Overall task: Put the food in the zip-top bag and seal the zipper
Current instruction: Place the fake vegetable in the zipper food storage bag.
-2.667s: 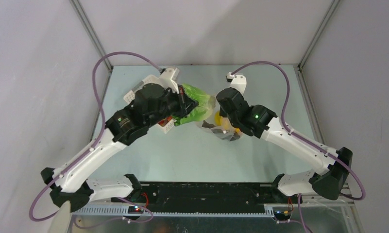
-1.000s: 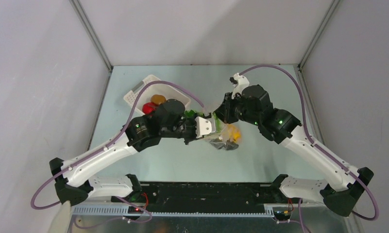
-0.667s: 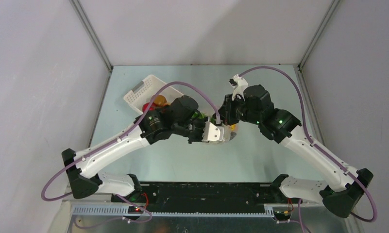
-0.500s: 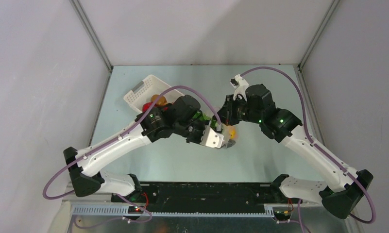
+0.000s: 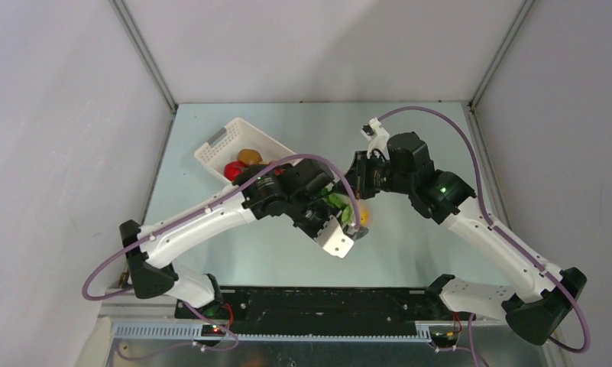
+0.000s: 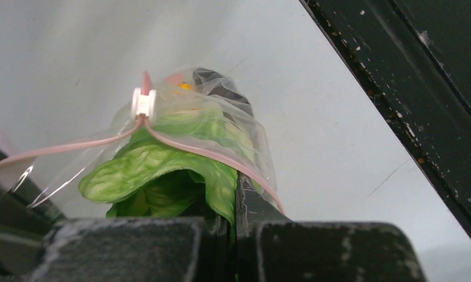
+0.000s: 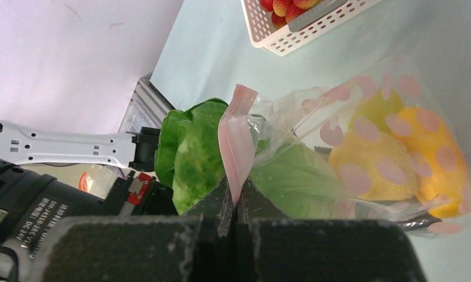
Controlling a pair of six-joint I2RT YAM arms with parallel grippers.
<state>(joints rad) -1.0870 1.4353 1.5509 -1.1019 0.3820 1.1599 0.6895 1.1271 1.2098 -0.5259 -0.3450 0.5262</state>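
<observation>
My left gripper (image 6: 233, 218) is shut on a green lettuce leaf (image 6: 162, 170) and holds it in the mouth of the zip-top bag (image 6: 236, 126). The pink zipper (image 6: 215, 155) with its white slider (image 6: 143, 103) runs round the leaf. My right gripper (image 7: 236, 202) is shut on the bag's pink strip (image 7: 236, 135) and holds that edge up. Yellow food (image 7: 368, 155) and orange food (image 7: 436, 158) lie inside the bag. In the top view the two grippers meet over the bag (image 5: 361, 220) at the table's middle.
The white lattice basket (image 5: 225, 144) stands at the back left with red (image 5: 232, 169) and brown (image 5: 248, 156) food in it. It also shows in the right wrist view (image 7: 291, 36). The black rail of the arm bases (image 6: 433, 88) runs along the near edge.
My left arm has come down and nearer, with the lettuce at the bag's mouth. My right gripper has lifted and kept hold of the bag's edge.
</observation>
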